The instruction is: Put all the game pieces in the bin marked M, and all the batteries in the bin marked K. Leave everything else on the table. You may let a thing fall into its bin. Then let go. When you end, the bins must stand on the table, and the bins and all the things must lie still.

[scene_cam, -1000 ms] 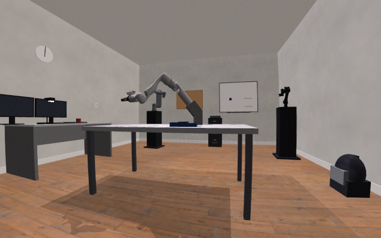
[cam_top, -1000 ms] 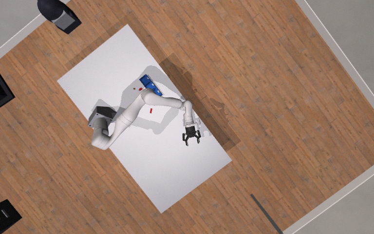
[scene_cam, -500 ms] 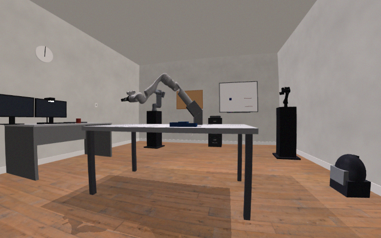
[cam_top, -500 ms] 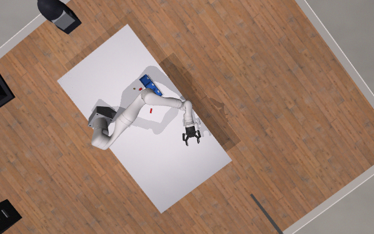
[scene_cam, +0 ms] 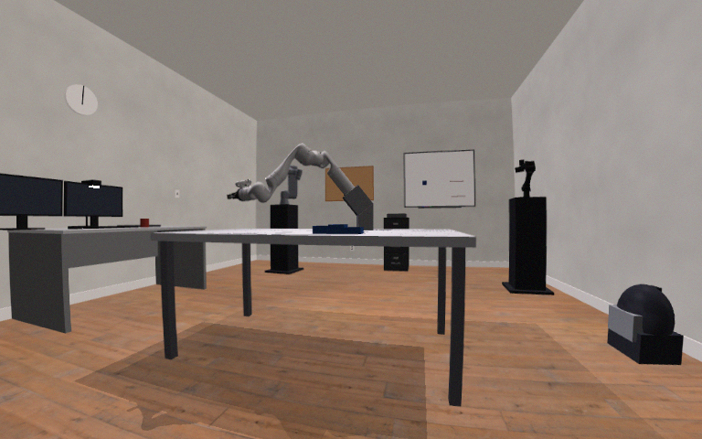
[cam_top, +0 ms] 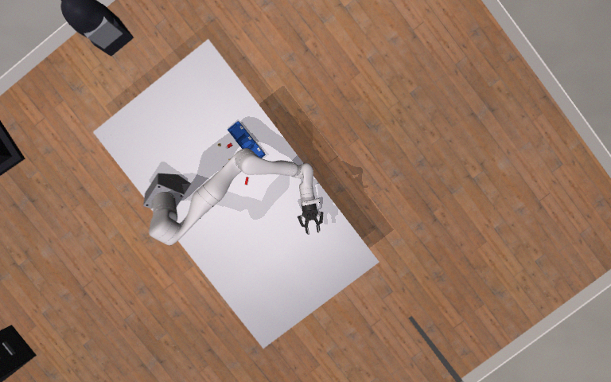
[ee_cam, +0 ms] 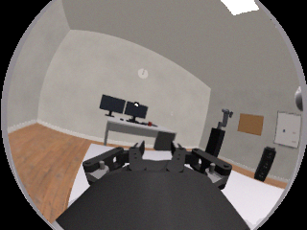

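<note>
Fingers abt half closed, w/ a gap btwn them and nothing in it; gripper (cam_top: 310, 224) grips nothing. In wrist view the pads point out at the room, roughly level, not down at the table (cam_top: 279, 278).

Gripper hangs in air well above tabletop, near the table's long edge on the far side from the arm's base (cam_top: 167, 185). Wrist held abt horizontal in exterior view (scene_cam: 239, 194). Arm rises from base, elbow bent high, forearm reaching out and across over the table; upper link passes over the end of the blue bins (cam_top: 245, 138).

Task things: two small red pieces on the table, one (cam_top: 229, 145) just beside the blue bins, other (cam_top: 246, 180) btwn arm links, apart from bins. A tiny dark round item (cam_top: 219, 145) lies near the first red piece; too small to tell what it is. All well apart from gripper.

Bins: blue, side by side, on table near its long edge. Letters not readable; contents can't be told.

Around: desk w/ two monitors (scene_cam: 61, 198), whiteboard (scene_cam: 439, 178), black pedestal (scene_cam: 526, 243) by the wall.
</note>
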Tool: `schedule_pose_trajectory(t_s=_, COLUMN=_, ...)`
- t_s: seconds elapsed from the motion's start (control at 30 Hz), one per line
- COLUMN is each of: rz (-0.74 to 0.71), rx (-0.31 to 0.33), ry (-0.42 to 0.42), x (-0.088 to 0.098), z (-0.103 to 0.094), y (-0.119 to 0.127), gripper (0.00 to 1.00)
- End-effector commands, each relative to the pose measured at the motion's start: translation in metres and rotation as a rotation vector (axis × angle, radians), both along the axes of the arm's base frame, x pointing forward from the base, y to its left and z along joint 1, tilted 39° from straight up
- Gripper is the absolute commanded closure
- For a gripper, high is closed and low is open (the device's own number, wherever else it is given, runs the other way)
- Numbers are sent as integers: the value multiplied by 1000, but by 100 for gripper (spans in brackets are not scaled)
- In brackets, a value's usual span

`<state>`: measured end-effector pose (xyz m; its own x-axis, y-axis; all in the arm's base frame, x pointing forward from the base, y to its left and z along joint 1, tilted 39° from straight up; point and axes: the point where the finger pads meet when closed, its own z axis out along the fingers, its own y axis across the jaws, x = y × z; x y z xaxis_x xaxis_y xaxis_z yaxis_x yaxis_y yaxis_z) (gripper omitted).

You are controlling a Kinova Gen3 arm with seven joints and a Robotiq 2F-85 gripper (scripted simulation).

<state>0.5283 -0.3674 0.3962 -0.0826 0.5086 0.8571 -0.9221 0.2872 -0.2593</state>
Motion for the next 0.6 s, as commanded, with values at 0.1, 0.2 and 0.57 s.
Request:
schedule_pose_trajectory(t_s=0.1, rz=144, rx=46, ry=-152, x=3, z=-20, y=13, gripper=91)
schedule_pose_trajectory(t_s=0.2, rz=219, rx=83, ry=-254, x=4, z=-36, y=21, gripper=91)
schedule_pose_trajectory(t_s=0.57, rz=356, rx=172, ry=-459, x=6, z=-71, y=41, gripper=91)
